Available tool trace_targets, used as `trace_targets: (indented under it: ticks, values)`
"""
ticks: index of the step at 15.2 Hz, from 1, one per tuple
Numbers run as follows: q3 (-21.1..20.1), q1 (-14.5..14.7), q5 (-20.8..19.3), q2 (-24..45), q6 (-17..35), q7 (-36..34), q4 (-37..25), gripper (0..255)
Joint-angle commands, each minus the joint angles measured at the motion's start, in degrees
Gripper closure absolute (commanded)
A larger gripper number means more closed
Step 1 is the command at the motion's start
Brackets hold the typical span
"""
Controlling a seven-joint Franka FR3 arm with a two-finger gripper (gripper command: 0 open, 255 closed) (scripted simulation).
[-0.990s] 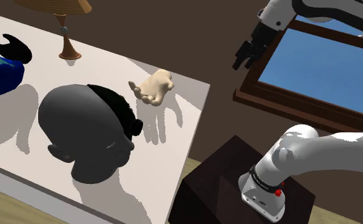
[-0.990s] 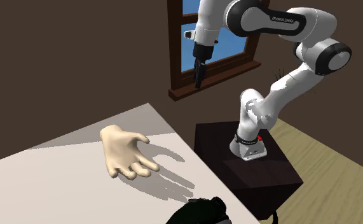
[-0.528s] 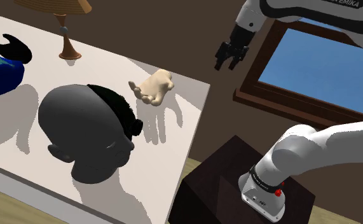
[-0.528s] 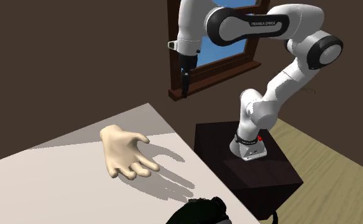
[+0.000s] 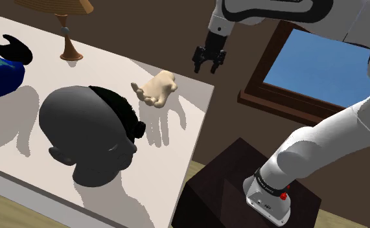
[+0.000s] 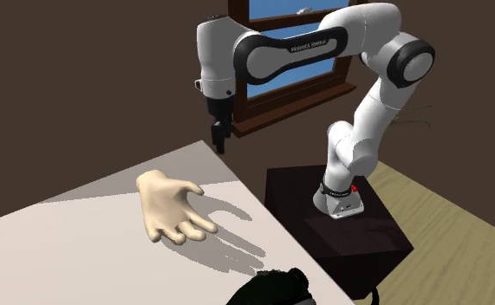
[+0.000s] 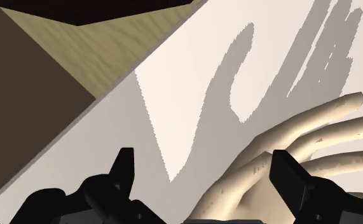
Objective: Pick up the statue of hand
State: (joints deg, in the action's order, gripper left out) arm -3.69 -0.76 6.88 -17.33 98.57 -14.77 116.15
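Gripper (image 5: 208,66) hangs with fingers (image 7: 124,167) apart and empty, over the edge of the white table (image 5: 197,97). In the shoulder view you find the hand statue (image 5: 156,89) at its 8 o'clock, lying on that table, long axis running 2 to 8 o'clock.

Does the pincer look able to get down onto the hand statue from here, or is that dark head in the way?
Probably yes. The open pincer hangs above the table edge near the hand statue, nothing between them; the dark head lies further off.
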Motion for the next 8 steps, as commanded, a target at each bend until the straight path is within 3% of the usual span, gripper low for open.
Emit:
trace_targets:
  ticks: [1,8]
  values:
    - [-0.62,0.09,0.21,4.83,0.63,-1.84,-2.81,0]
    - [-1.81,0.72,0.39,22.30,0.23,-7.71,-16.05,0]
